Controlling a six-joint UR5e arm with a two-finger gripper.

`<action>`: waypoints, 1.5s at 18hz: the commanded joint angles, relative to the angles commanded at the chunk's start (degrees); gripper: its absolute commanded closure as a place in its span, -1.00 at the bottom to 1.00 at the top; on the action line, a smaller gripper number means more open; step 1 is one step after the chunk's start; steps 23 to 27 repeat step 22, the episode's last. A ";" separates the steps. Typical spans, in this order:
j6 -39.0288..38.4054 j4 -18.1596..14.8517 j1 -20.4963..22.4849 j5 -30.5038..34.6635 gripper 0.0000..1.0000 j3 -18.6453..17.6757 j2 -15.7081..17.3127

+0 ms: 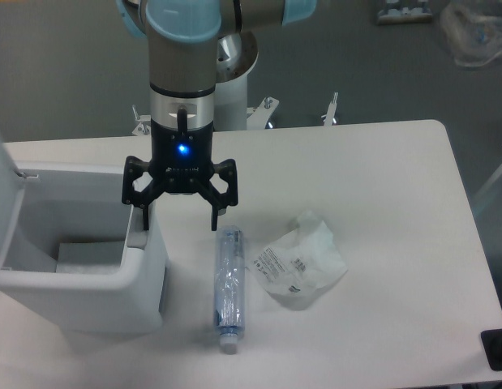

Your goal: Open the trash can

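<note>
The trash can (113, 284) is a large white boxy bin at the table's left side. Its top is open and its lid (3, 194) stands up at the far left edge of the view. A white object (84, 255) lies inside it. My gripper (178, 220) points down with its jaws spread wide and holds nothing. One fingertip (143, 217) is at the bin's right rim, and the other hangs over the table beside the bin. I cannot tell whether a fingertip touches the rim.
A clear plastic bottle (229, 288) lies on the table just right of the bin, below the gripper. A crumpled white wrapper (299, 261) lies to its right. The white table (380, 178) ends at the right and front. The robot's base (234, 89) stands behind.
</note>
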 joint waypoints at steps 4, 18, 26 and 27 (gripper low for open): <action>0.44 0.00 2.97 0.53 -1.00 2.29 0.09; 33.65 -0.79 21.71 16.52 -1.00 1.50 -5.36; 34.28 -0.79 22.33 16.79 -1.00 1.41 -5.36; 34.28 -0.79 22.33 16.79 -1.00 1.41 -5.36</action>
